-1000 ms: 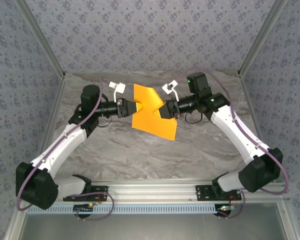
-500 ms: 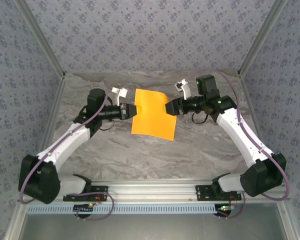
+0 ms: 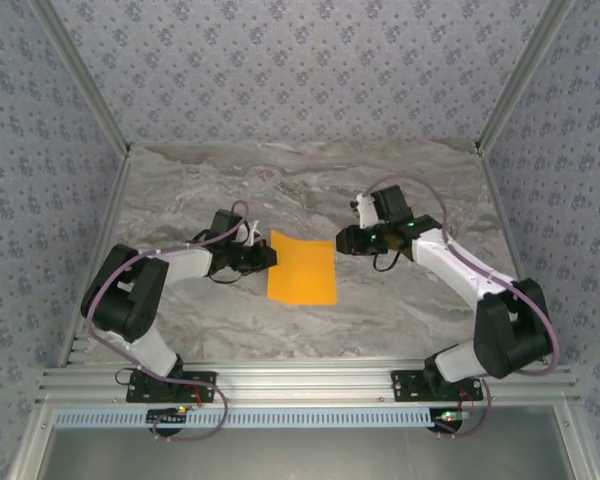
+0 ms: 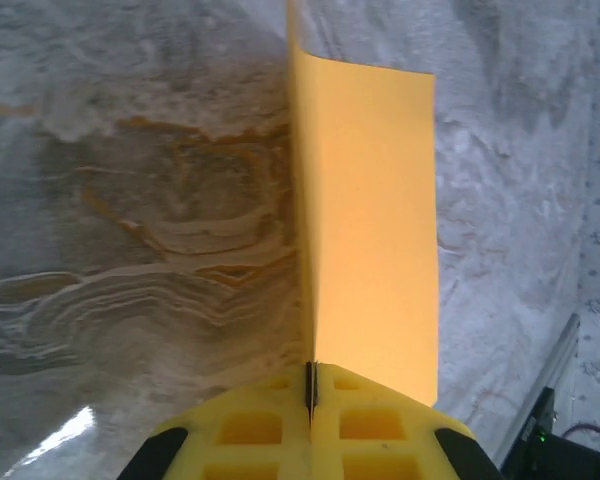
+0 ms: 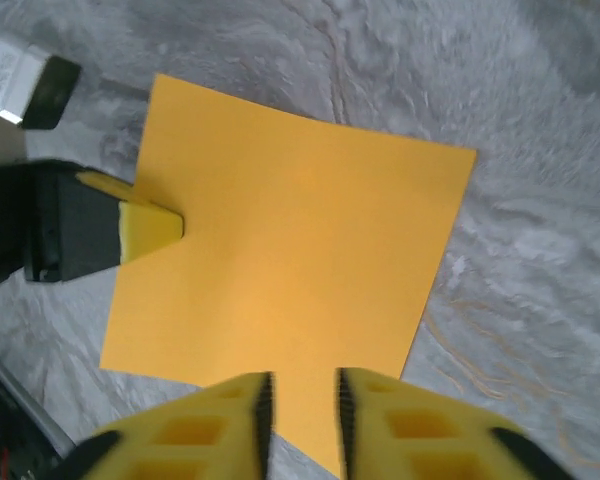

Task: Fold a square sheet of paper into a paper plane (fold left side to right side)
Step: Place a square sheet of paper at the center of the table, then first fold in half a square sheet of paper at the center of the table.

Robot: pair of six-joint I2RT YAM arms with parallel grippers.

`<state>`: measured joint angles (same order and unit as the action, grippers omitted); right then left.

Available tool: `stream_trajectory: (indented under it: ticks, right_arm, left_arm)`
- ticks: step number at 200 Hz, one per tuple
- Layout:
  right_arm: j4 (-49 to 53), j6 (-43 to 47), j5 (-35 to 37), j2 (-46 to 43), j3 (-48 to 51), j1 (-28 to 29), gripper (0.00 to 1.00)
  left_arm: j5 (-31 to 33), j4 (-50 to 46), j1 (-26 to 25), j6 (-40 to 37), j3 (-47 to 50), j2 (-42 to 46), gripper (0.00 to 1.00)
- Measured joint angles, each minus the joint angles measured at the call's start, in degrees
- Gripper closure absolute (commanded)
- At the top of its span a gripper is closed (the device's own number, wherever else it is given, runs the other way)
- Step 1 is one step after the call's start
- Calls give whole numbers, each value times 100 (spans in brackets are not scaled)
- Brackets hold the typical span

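The square sheet of paper (image 3: pixel 302 267) is bright orange-yellow and is unfolded, its left side held up and bent and the rest on the marble table; the paper plane is out of view. My left gripper (image 3: pixel 270 257) is shut on the middle of the sheet's left edge, and the paper (image 4: pixel 370 260) runs out from between its closed jaws (image 4: pixel 312 385). My right gripper (image 3: pixel 337 243) is at the sheet's right edge near the far corner. In the right wrist view its fingers (image 5: pixel 302 385) stand a little apart over the sheet (image 5: pixel 300 250), open, with the paper showing between them. The left fingertips (image 5: pixel 152 228) pinch the opposite edge.
The grey marble tabletop (image 3: pixel 400 190) stretches behind and around the sheet. Patterned walls with metal posts (image 3: pixel 515 85) enclose it on three sides. An aluminium rail (image 3: pixel 300 385) with the arm bases runs along the near edge.
Both arms have come down and nearer, bringing the sheet from a raised, curled hold down to the table, its left side still held up and curved. The right jaws have let go of the right edge.
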<state>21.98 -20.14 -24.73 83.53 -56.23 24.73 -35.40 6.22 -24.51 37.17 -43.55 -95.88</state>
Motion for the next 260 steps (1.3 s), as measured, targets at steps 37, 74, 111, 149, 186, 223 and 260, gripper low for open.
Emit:
stream_trajectory:
  ticks: [37, 74, 111, 149, 186, 223, 260]
  right_arm:
    - [-656, -601, 166, 909, 94, 391, 89]
    - [-778, -802, 358, 1665, 52, 577, 89]
    - [-638, -861, 485, 1987, -111, 605, 89]
    - [-638, -883, 507, 2015, -125, 619, 88]
    - [-750, -903, 455, 2013, -83, 623, 81]
    - [-892, -935, 332, 1790, 46, 603, 63]
    - [-903, -903, 317, 1139, 96, 372, 52]
  left_arm:
    - [142, -76, 0, -26, -2, -9, 99]
    - [116, -304, 0, -76, -74, -2, 88]
    - [-63, -387, -81, 4, -323, 31, 68]
    - [-291, -282, -404, 210, -734, 20, 56]
    - [-382, -129, -719, 352, -1104, -256, 49]
    - [-378, -39, -839, 431, -1180, -634, 48]
    - [-376, -37, -841, 472, -1187, -745, 56]
